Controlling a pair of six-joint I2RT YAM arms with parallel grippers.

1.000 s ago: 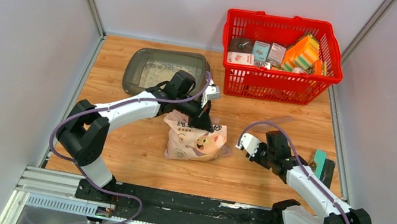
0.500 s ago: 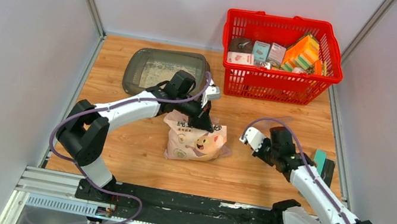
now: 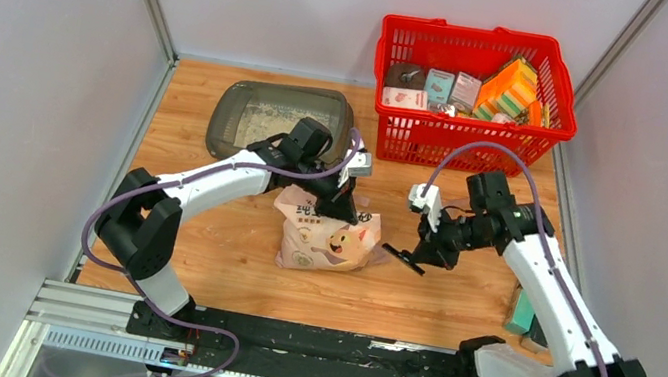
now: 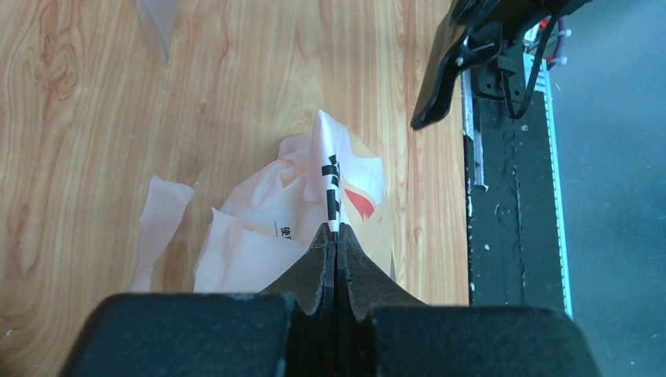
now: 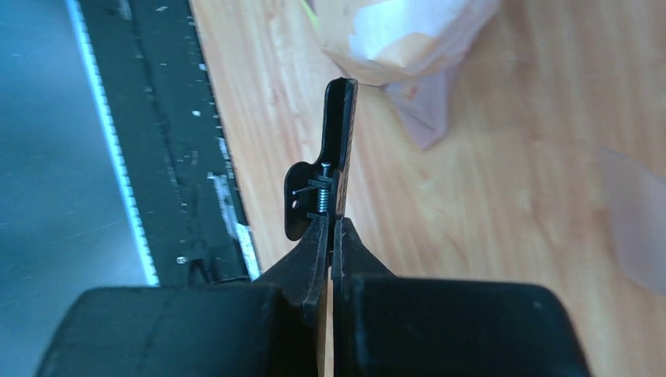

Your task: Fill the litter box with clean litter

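The dark grey litter box [image 3: 233, 110] sits at the back left with a thin layer of pale clean litter [image 3: 270, 121] in it. The pinkish-cream litter bag [image 3: 328, 235] stands in the middle of the wooden table. My left gripper [image 3: 348, 209] [image 4: 335, 234] is shut on the bag's top edge [image 4: 331, 177]. To the bag's right, my right gripper [image 3: 428, 252] [image 5: 331, 228] is shut on a black spring clip [image 3: 404, 258] [image 5: 339, 141], held well above the table.
A red basket [image 3: 467, 141] full of packets stands at the back right. A teal item [image 3: 521, 311] lies by the right wall. A translucent piece [image 4: 157, 23] and a torn bag strip [image 4: 161, 228] lie on the wood. The black base rail [image 3: 306, 338] runs along the near edge.
My right arm has risen beside the bag, its jaws closing on the black clip. The left arm and bag have stayed put.
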